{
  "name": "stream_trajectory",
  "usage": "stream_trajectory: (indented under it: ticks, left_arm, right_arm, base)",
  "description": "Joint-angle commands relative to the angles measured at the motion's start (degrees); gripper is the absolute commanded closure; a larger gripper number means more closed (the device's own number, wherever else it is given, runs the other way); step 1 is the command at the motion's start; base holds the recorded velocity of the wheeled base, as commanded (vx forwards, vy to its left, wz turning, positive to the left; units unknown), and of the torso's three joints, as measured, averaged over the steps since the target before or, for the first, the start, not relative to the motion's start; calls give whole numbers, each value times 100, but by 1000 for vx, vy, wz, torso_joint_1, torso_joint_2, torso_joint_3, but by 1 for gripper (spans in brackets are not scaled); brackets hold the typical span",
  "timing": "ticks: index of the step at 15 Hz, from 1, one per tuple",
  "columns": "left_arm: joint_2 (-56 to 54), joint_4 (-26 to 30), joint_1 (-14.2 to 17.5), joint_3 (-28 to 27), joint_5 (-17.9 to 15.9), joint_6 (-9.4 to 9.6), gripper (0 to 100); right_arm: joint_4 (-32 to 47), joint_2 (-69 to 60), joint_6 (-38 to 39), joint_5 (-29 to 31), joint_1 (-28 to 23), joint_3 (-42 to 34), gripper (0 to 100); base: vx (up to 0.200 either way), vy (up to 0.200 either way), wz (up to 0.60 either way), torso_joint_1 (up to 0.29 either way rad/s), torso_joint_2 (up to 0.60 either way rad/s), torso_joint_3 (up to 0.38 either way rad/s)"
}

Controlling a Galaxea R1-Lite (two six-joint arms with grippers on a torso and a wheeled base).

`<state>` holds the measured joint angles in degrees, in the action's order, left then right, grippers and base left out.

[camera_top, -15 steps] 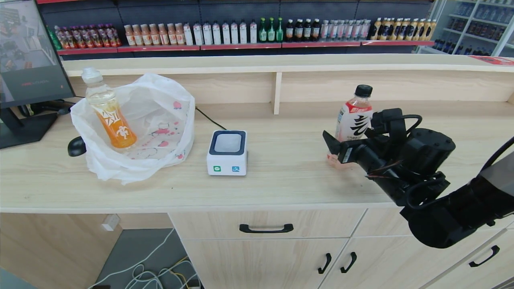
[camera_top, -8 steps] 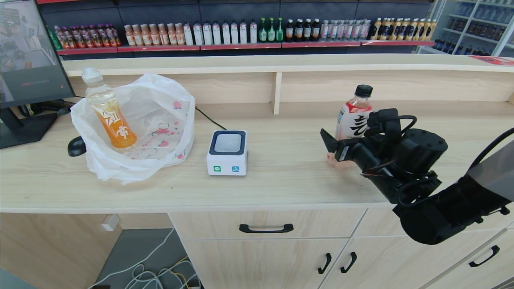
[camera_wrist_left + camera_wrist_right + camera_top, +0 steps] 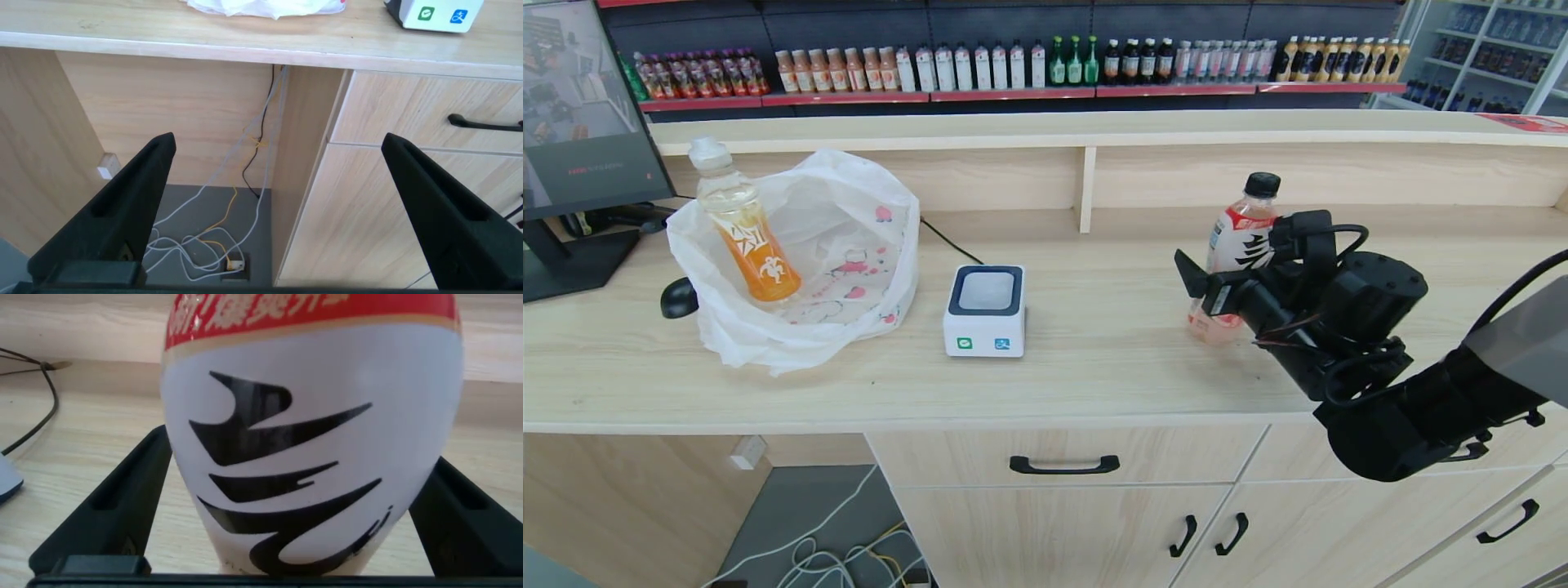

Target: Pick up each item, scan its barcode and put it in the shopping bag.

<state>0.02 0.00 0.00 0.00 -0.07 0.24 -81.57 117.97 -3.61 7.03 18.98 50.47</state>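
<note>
Now our left gripper (image 3: 278, 147) hangs wide open and empty in front of the counter (image 3: 163, 37), while our right gripper (image 3: 1221, 282) stands open around the upright bottle (image 3: 1241, 233) on its right side; closing off-centre, we could tip it. Since a second ago, that arm has pushed farther around it.

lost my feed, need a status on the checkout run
Left gripper open, in front of the counter. Right gripper open, straddling the black-capped bottle on the counter. Nothing between it and the scanner.
</note>
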Motion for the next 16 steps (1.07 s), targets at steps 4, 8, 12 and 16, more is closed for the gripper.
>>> stream_trajectory:
  ticks: [4, 8, 12, 16]
  left_arm:
    - [-2, 0, 0, 0, -1, 2, 0]
    - [-2, 0, 0, 0, -1, 2, 0]
    - [-2, 0, 0, 0, -1, 2, 0]
    - [-2, 0, 0, 0, 7, 2, 0]
  right_arm:
    - [-8, -2, -8, 0, -17, 7, 100]
    - [-8, -37, 0, -9, -17, 24, 100]
    - [18, -72, -8, -9, -8, 112, 100]
    - [167, -310, -17, -9, -8, 112, 100]
  base:
    - [0, 0, 0, 0, 0, 0]
    - [0, 0, 0, 0, 0, 0]
    - [0, 0, 0, 0, 0, 0]
    - [0, 0, 0, 0, 0, 0]
